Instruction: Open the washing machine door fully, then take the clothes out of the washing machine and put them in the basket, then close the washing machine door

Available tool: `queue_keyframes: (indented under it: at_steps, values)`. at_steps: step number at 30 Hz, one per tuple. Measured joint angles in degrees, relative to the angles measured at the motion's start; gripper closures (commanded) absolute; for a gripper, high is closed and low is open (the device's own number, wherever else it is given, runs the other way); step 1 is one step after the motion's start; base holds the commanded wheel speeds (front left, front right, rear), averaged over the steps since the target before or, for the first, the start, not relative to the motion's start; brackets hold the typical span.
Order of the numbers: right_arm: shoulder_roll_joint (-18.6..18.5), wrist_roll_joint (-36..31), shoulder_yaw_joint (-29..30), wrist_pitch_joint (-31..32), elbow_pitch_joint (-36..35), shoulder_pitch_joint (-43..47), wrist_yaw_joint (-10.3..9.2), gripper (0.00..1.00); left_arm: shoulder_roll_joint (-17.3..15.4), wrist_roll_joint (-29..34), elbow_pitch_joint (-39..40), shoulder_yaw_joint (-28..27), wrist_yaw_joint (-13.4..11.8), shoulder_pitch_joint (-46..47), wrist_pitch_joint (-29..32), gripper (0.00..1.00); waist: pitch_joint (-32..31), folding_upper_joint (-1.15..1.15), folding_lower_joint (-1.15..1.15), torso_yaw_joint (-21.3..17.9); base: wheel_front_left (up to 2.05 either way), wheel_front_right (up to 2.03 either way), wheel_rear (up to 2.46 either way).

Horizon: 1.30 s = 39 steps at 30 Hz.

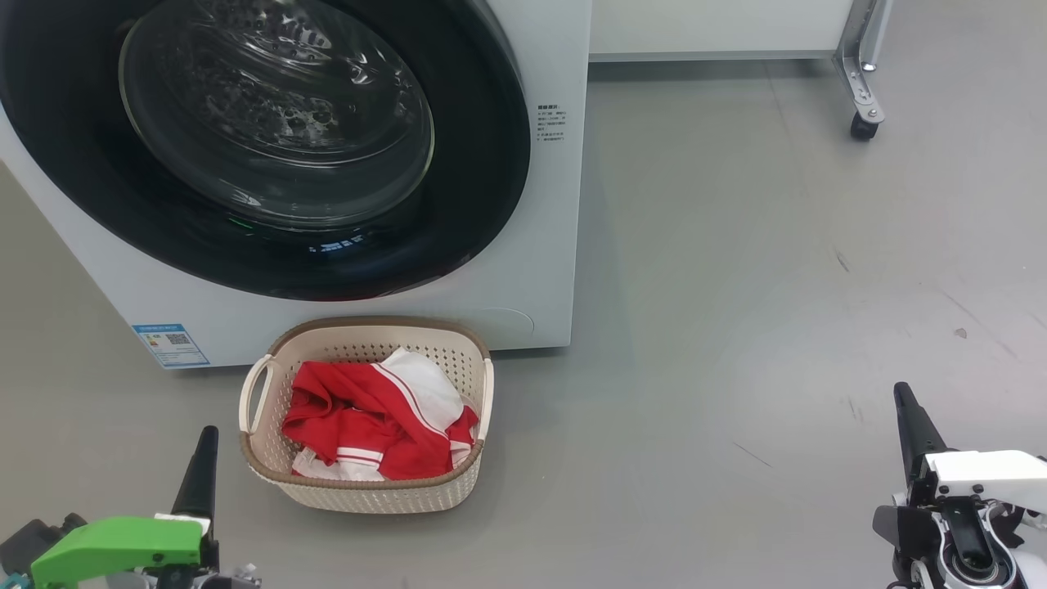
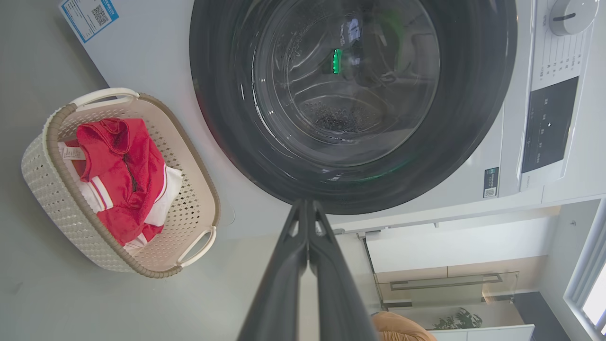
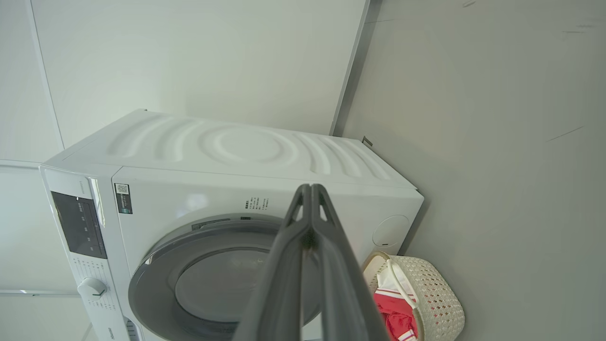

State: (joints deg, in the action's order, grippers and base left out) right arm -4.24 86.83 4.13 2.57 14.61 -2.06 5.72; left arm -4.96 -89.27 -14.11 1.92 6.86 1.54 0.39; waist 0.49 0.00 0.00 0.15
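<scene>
**Clothes in basket, door shut, both claws pinched empty**

Reading the head view from the left. My left gripper (image 1: 208,438) sits at the lower left. Its fingers are pressed together to a single point and hold nothing. The tip aims up the frame, near the basket's left handle but apart from it.

Above it is a small blue label (image 1: 170,345), low on the front of the washing machine (image 1: 540,270).

Just right of the label, the basket (image 1: 384,495) stands on the grey floor (image 1: 736,327), directly in front of the machine. I cannot tell whether its far rim touches the machine's base. Inside lie the clothes (image 1: 368,417), one crumpled red bundle with white panels and striped bands. It sits below the rim and covers most of the bottom.

Above the basket, the washing machine door (image 1: 474,164) lies shut, flush with the front. Perforated steel drum shows through the glass bowl.

Upper right, a metal leg on a caster (image 1: 863,123) stands on the floor.

Lower right, my right gripper (image 1: 904,397) has its fingers closed tip to tip and is empty, well apart from the basket.
</scene>
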Motion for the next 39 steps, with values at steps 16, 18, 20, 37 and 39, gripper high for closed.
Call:
queue_keyframes:
  at_steps: [16,18,20,37,39]
  values:
    - [0.44,6.92,1.1,1.74,1.19,-1.05,1.22,1.0,-0.23,-6.61,-0.82,-0.99,0.0,1.02,1.41,1.0,-0.32,0.0,0.0,-0.16,0.0,0.0,0.0]
    - [0.44,6.92,1.11,1.74,1.21,-1.05,1.22,1.0,-0.23,-6.61,-0.86,-1.0,0.0,1.02,1.41,1.0,-0.32,0.0,0.0,-0.16,0.0,0.0,0.0]
    - [0.44,6.92,1.11,1.74,1.22,-1.05,1.22,1.0,-0.23,-6.61,-0.87,-1.0,0.0,1.03,1.42,1.0,-0.32,0.0,0.0,-0.16,0.0,0.0,0.0]
    - [0.45,6.92,1.15,1.75,1.46,-1.06,1.22,1.0,-0.23,-6.61,-1.24,-1.16,0.01,1.15,1.58,1.0,-0.33,0.0,0.0,-0.16,0.0,0.0,0.0]
    - [0.45,6.92,1.16,1.75,1.47,-1.06,1.22,1.0,-0.23,-6.61,-1.26,-1.18,0.01,1.15,1.64,1.0,-0.33,0.0,0.0,-0.15,0.0,0.0,0.0]
